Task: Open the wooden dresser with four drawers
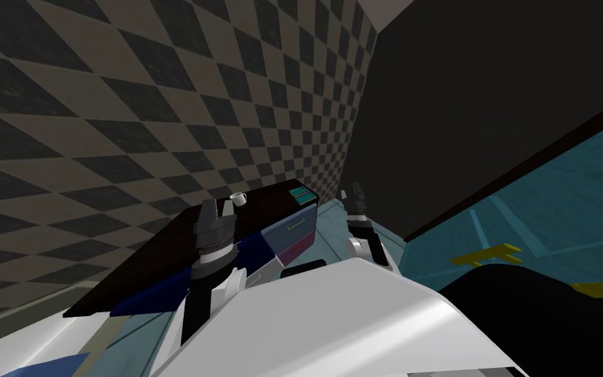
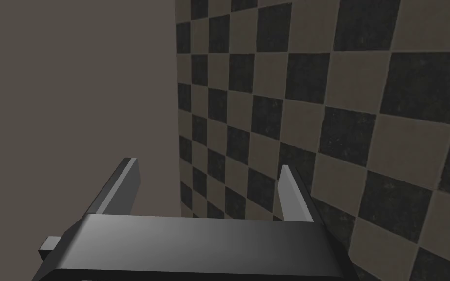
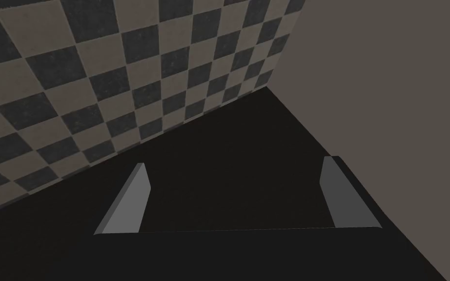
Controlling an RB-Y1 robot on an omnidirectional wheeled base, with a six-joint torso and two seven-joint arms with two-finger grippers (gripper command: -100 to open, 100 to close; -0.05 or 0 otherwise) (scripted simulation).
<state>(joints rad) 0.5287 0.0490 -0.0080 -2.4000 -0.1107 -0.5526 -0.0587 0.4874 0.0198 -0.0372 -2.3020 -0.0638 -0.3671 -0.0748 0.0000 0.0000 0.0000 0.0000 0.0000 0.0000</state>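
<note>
The dresser (image 1: 156, 258) slants across the middle of the head view, along the checkered wall (image 1: 97, 98). My left arm hides much of its front. I see only slices of blue, grey-blue and maroon panels, so I cannot count the drawers. A white cup (image 1: 238, 197) stands on its dark top, too small to tell what is in it. My left gripper (image 1: 217, 211) shows over that top, fingers wide apart. My right gripper (image 1: 357, 192), just right of centre by the dresser's far end, is spread wide too.

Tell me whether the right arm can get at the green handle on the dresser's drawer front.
Probably yes: the right gripper hangs open close to the dresser, and nothing stands between it and the green handle, though it points at the wall and must turn.
</note>
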